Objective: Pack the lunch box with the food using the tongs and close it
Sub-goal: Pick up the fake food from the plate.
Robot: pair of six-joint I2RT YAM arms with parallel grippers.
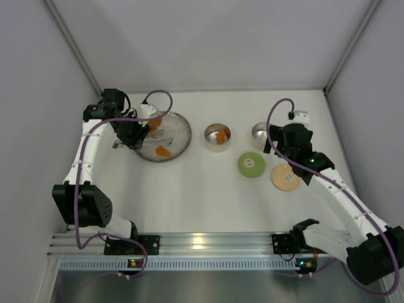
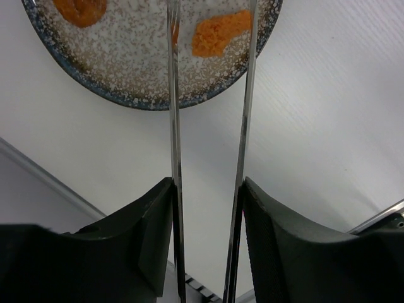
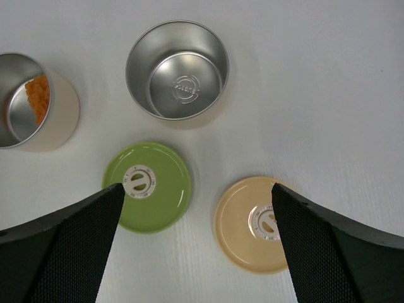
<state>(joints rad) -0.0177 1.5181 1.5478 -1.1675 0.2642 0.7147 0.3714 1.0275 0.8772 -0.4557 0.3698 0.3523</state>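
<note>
A: Largest item on the table [image 1: 208, 202]?

B: The speckled plate [image 1: 180, 136], at ten o'clock from the table's centre. Above its ten o'clock edge is the left gripper [image 2: 208, 183], jaws half closed, pinching the tongs [image 2: 173, 126] by both arms.

A: The right gripper [image 3: 197, 187]?

B: Jaws spread wide, holding nothing, poised over the lids.

A: The lunch box?

B: Both tins stand uncovered: the filled tin [image 1: 209, 140] at twelve o'clock, the empty tin [image 1: 260, 131] at two. The green lid [image 1: 251, 165] lies at three, the tan lid [image 1: 285, 177] at its four o'clock.

A: The food?

B: On the plate, one orange chunk [image 2: 221, 31] shows between the tong arms, and a second chunk [image 2: 79, 9] lies at its eleven o'clock. A third chunk [image 3: 38, 95] is inside the filled tin.
</note>
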